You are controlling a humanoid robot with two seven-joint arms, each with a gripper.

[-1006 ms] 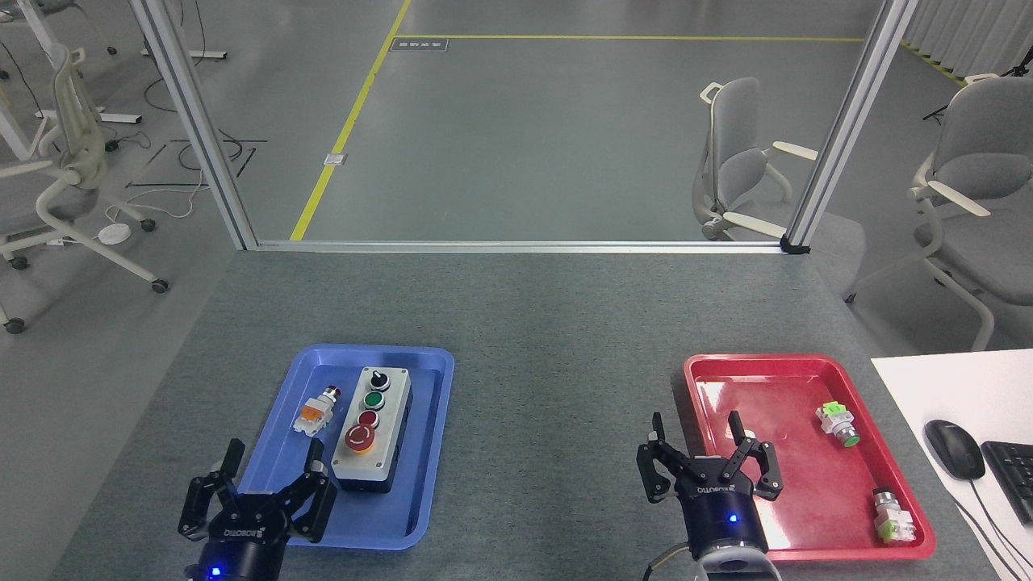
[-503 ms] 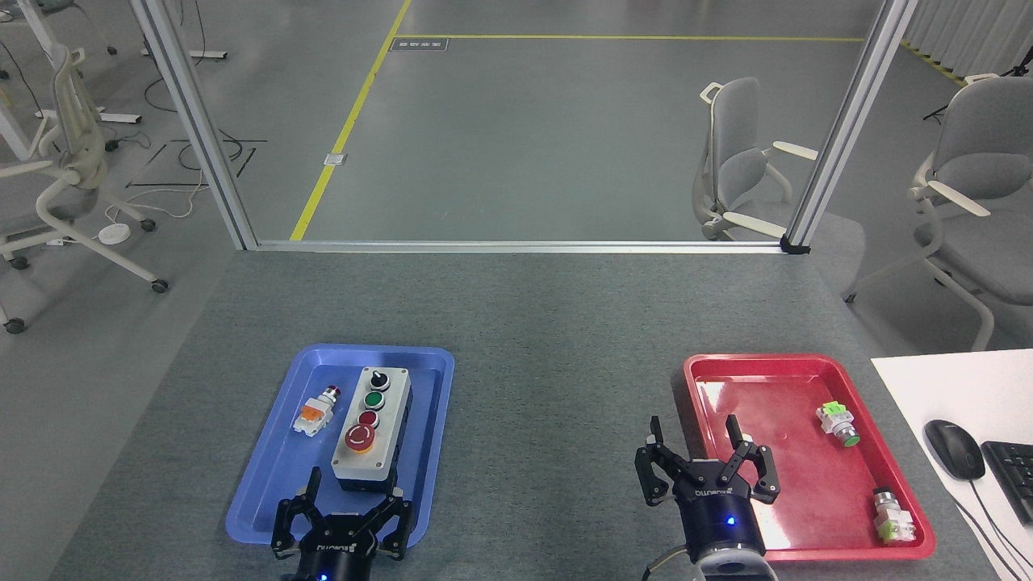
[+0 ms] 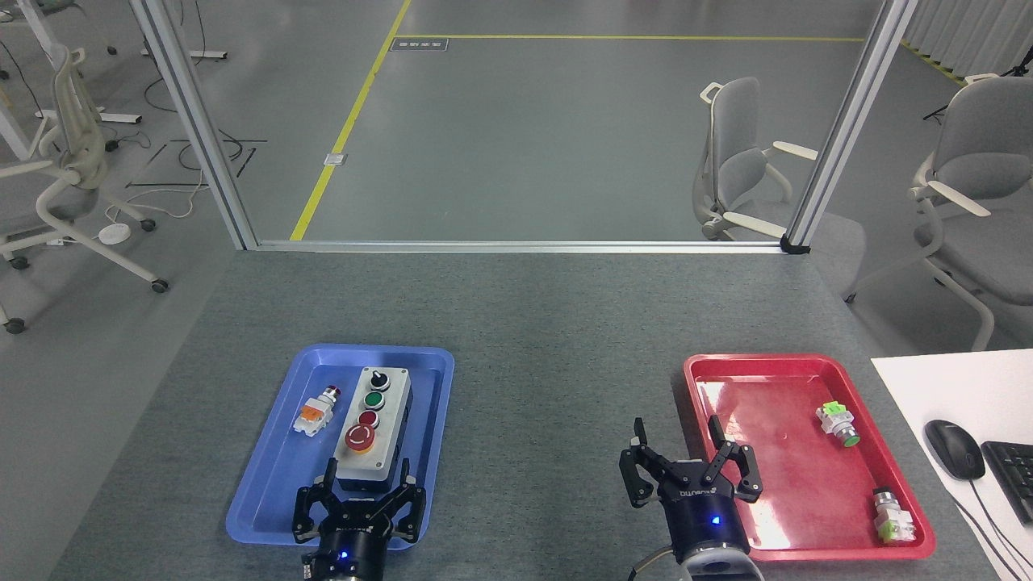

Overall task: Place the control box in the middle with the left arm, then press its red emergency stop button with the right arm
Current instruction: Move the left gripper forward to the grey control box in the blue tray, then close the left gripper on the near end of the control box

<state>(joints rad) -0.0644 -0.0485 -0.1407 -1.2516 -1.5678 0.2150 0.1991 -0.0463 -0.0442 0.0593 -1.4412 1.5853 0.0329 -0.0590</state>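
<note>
The control box [image 3: 373,426] lies lengthwise in the blue tray [image 3: 266,476], light-grey face up, with a black knob, green button, small red button and the big red emergency stop button [image 3: 360,438] nearest me. My left gripper [image 3: 367,470] is open just in front of the box's near end, one finger on each side of that end. My right gripper [image 3: 676,433] stands open over the left rim of the red tray [image 3: 775,379], holding nothing. The middle [image 3: 557,420] is bare grey felt between the trays.
A small orange-bodied push-button [image 3: 315,411] lies in the blue tray left of the box. Two green-and-white push-buttons [image 3: 838,424] [image 3: 892,516] lie in the red tray. A white desk with mouse [image 3: 954,449] and keyboard [image 3: 1013,476] is at the right.
My left gripper has moved right and down from outside the tray's left edge to the near end of the control box. My right gripper has drifted slightly left.
</note>
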